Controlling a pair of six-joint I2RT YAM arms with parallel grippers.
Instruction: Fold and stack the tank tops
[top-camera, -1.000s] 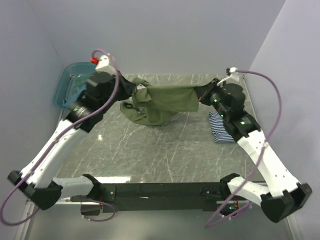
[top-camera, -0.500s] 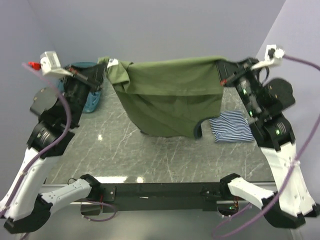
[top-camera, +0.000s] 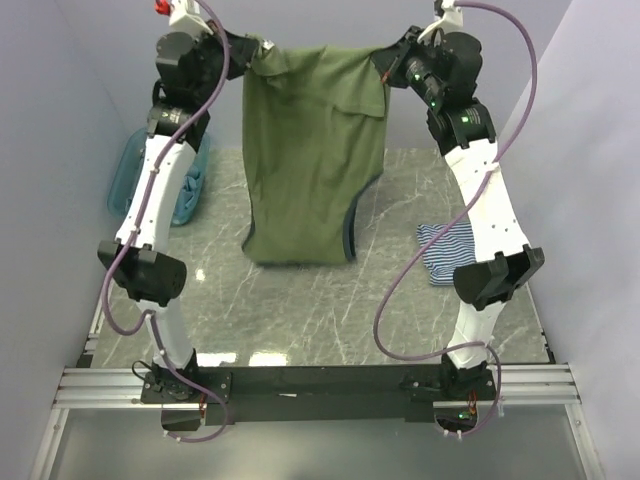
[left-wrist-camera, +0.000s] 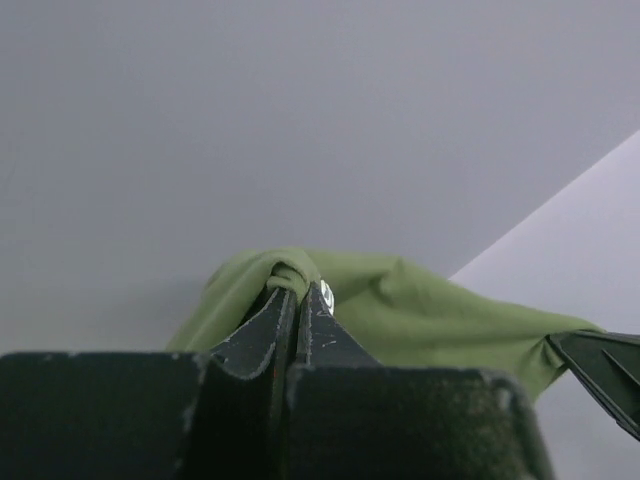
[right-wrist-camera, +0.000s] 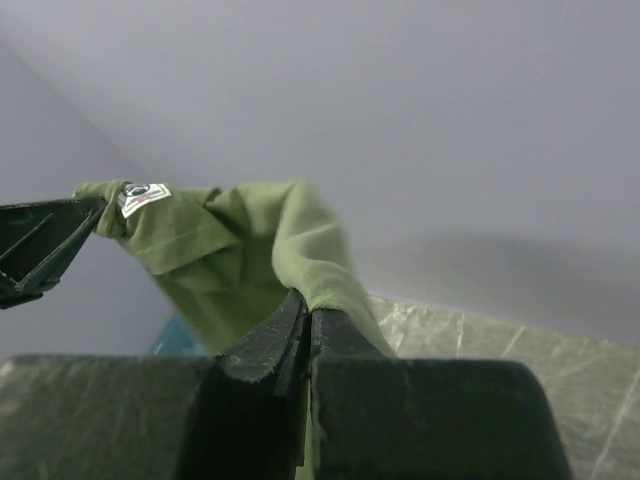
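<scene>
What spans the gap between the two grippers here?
The olive green tank top: its upper edge runs from the left gripper to the right gripper, both shut on it, the rest hanging below. The top external view shows this.

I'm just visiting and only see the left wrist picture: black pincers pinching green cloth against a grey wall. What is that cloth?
Observer: An olive tank top, hanging full length over the table.
Operator: Is only this pincer holding it?
Observer: No, the right gripper pinches the other upper corner; the left gripper has this one.
Operator: Any other clothes around?
Observer: A striped top lies on the table's right side.
</scene>
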